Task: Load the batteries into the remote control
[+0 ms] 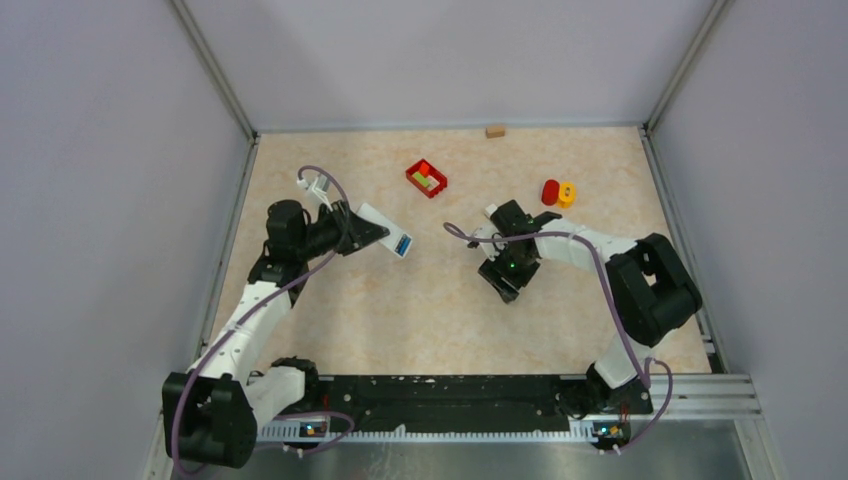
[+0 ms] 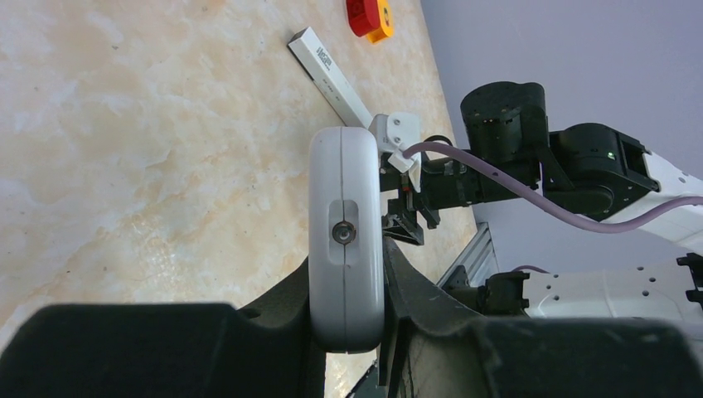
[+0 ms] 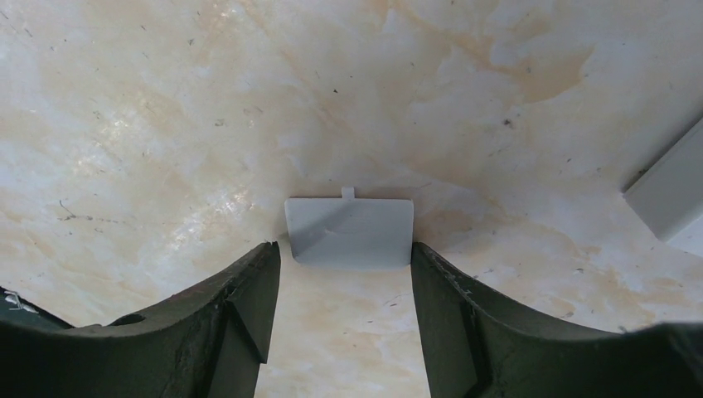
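Right wrist: R tool (image 3: 344, 250) astride cover (image 3: 348, 234); L tool (image 2: 346, 292) w/ remote (image 2: 346, 186)

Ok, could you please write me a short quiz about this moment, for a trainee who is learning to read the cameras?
1. True or false: the left gripper is closed on a white remote.
2. What lies flat on the table between the fingers of the right gripper? A) a battery B) a flat grey cover C) a screwdriver
3. Fill in: the small wooden block sits at the ___ edge of the table, seen from the arm bases.

Key: 1 true; 2 B; 3 far.
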`<move>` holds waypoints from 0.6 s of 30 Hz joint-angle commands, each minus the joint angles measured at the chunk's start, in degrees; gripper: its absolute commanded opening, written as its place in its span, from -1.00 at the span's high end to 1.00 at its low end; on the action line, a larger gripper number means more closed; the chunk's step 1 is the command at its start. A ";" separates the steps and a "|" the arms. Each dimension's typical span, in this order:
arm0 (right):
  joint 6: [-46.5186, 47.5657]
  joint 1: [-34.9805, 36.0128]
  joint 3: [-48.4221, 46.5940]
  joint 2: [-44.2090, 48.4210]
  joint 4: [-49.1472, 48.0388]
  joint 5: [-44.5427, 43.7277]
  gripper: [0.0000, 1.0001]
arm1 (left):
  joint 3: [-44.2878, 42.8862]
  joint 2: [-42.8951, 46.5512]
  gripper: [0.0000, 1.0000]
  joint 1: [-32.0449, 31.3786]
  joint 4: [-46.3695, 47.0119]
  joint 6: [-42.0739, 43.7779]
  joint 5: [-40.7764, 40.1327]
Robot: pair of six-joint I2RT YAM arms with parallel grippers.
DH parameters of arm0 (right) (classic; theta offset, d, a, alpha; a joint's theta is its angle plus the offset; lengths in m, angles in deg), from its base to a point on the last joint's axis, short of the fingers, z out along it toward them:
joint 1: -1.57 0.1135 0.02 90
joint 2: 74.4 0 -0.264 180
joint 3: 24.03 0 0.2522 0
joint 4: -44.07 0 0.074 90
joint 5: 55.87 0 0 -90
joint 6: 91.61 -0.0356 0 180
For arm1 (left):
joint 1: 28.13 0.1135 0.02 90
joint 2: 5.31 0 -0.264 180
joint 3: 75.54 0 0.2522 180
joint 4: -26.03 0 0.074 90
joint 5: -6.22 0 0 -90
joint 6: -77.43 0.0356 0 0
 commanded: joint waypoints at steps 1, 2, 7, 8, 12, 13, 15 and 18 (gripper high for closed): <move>0.73 -0.19 -0.99 -0.96 2.41 3.60 -0.20 | -0.70 0.77 1.00 0.54 4.64 -1.13 1.79; 0.77 -0.19 -0.89 -1.00 2.37 3.34 -0.20 | -0.52 0.82 1.00 0.58 4.66 -1.21 1.81; 0.32 -0.19 -0.92 -0.83 1.52 0.86 -0.11 | -0.27 1.03 1.00 0.85 4.75 -1.40 2.07; 0.19 -0.19 -0.99 -0.90 1.25 0.40 -0.11 | -0.21 1.10 1.00 0.92 4.75 -1.48 2.03; -0.74 0.03 -0.91 -1.03 0.99 -0.09 -0.17 | -0.12 1.22 1.00 1.03 4.83 -1.51 2.16; -0.92 0.51 -0.81 -1.16 0.97 -0.19 -0.19 | -0.09 1.14 1.00 1.09 4.90 -1.53 2.11; -1.53 1.71 -0.62 -1.68 0.97 -1.02 -0.23 | -0.06 1.05 1.00 1.11 5.01 -1.64 2.30; -2.39 3.29 0.08 -2.56 0.66 -3.13 -0.24 | -0.04 0.91 1.00 1.19 5.27 -1.90 2.53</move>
